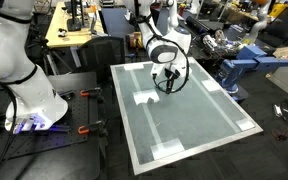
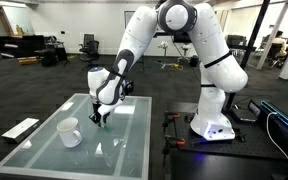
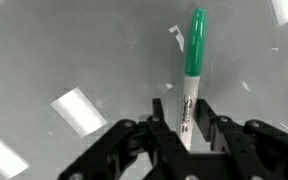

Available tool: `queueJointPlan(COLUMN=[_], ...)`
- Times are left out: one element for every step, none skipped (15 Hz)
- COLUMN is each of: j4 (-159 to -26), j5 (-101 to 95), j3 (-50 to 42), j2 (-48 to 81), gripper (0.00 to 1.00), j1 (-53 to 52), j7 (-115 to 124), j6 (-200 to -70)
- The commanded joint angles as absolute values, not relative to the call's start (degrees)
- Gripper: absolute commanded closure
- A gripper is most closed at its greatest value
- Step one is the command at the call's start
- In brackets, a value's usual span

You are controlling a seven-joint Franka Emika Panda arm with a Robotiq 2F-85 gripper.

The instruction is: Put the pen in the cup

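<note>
In the wrist view the pen [image 3: 195, 45] has a green cap and a white barrel. My gripper [image 3: 189, 108] is closing around the barrel, with the cap sticking out past the fingertips. In an exterior view the gripper [image 2: 102, 110] points down just over the glass table [image 2: 124, 150]. The white cup [image 2: 70, 131] stands upright on the glass, apart from the gripper and nearer the camera. In the other exterior view the gripper [image 1: 168, 80] is over the table's far part. The cup does not show there.
White tape patches [image 1: 144, 98] lie flat on the glass and also show in the wrist view [image 3: 79, 108]. The robot's base [image 2: 212, 125] stands beside the table. A blue robot arm [image 1: 29, 100] is off the table's edge. Desks and chairs stand behind.
</note>
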State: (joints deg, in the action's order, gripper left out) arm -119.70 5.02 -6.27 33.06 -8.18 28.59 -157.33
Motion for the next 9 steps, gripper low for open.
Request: queueJointPlan(j4=[-118.6, -118.6, -118.7, -118.8, -119.2, -119.6, -120.5, -121.1, -121.7], j5=[5.5, 5.5, 5.6, 5.7, 5.9, 6.0, 6.0, 5.8, 5.3], j3=[-7.5, -7.6, -7.6, -7.5, -7.3, -7.2, -7.2, -7.3, -7.9], j2=[33.8, 33.9, 33.7, 33.5, 32.8, 32.2, 31.1, 30.2, 29.3], gripper=[0.93, 0.98, 1.00, 0.99, 0.97, 0.97, 0.97, 0.97, 0.97], j1=[-9.4, -9.4, -9.4, -9.4, -9.3, -9.2, -9.2, -9.3, -9.8], j7=[30.0, 30.0, 30.0, 30.0, 29.8, 29.6, 29.3, 29.2, 29.6], j6=[-157.9, -157.9, -157.7, -157.5, -157.2, -156.8, -156.5, -156.2, -156.0])
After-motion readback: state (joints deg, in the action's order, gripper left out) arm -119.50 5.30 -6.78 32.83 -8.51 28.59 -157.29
